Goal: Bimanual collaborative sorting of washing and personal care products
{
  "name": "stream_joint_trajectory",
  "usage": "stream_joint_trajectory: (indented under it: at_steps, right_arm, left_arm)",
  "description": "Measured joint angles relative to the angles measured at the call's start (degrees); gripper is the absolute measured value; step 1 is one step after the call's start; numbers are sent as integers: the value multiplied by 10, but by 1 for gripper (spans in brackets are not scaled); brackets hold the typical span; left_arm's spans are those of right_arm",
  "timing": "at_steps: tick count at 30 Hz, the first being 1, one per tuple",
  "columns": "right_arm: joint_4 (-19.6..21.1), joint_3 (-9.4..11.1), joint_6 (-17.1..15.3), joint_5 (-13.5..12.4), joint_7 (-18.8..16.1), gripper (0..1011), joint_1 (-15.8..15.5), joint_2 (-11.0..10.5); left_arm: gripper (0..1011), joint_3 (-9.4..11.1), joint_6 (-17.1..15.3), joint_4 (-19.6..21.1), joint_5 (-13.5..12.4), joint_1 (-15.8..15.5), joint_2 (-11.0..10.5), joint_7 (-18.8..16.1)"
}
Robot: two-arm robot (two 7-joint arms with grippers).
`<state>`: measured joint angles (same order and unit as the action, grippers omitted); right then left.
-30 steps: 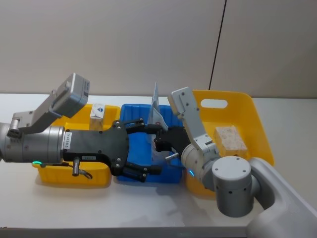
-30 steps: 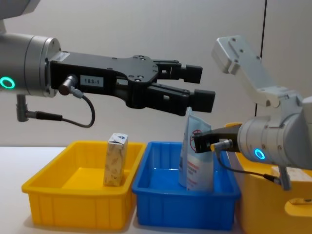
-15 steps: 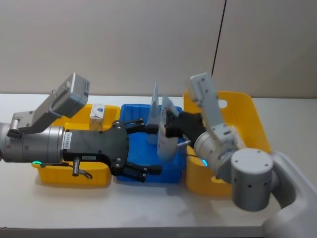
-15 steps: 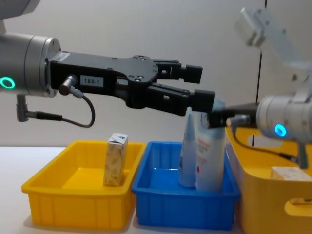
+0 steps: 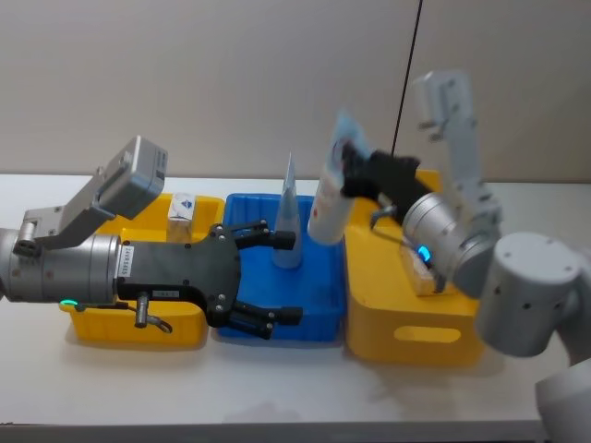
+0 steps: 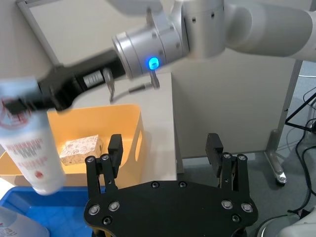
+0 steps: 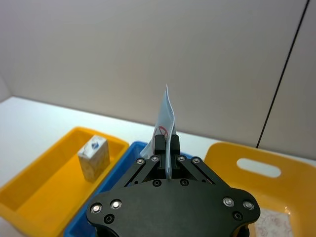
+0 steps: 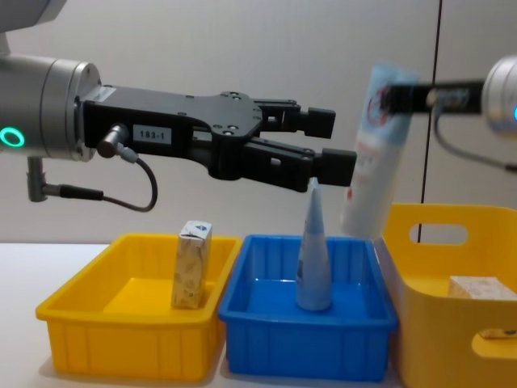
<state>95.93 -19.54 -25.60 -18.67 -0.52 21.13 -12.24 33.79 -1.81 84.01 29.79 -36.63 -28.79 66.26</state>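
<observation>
My left gripper (image 8: pixel 327 141) hovers spread wide above the blue bin (image 8: pixel 307 339), where one pouch (image 8: pixel 313 250) stands upright. My right gripper (image 8: pixel 396 97) pinches a second pouch (image 8: pixel 373 153), lifted clear over the blue bin's right rim. Next, I reckon: over the right yellow bin.

A: How is the lighting?

B: Bright, even indoor light from above. Shadows are soft and faint on the pale wall and white table (image 5: pixel 277 388).

A: Any blur?

B: Yes. The lifted pouch (image 6: pixel 29 143) and the right arm are motion-smeared; the rest looks sharp, without strong glare.
</observation>
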Motion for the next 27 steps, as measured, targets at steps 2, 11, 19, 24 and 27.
stream_joint_trajectory:
  at_steps: [2,11,19,24,27]
  right_arm:
    - [11,13,-3,-8,-2,30,2,-1]
    - [44,60,-10,-28,-8,30,13,-7]
    - [57,86,-18,-28,-5,30,20,-16]
    - [59,94,-24,-24,-2,30,23,-21]
    - [60,99,-26,-22,0,30,25,-23]
  left_arm:
    - [1001,0,0,0,0,0,0,0]
    - [1001,0,0,0,0,0,0,0]
    - [1001,0,0,0,0,0,0,0]
    - [1001,0,0,0,0,0,0,0]
    - [1001,0,0,0,0,0,0,0]
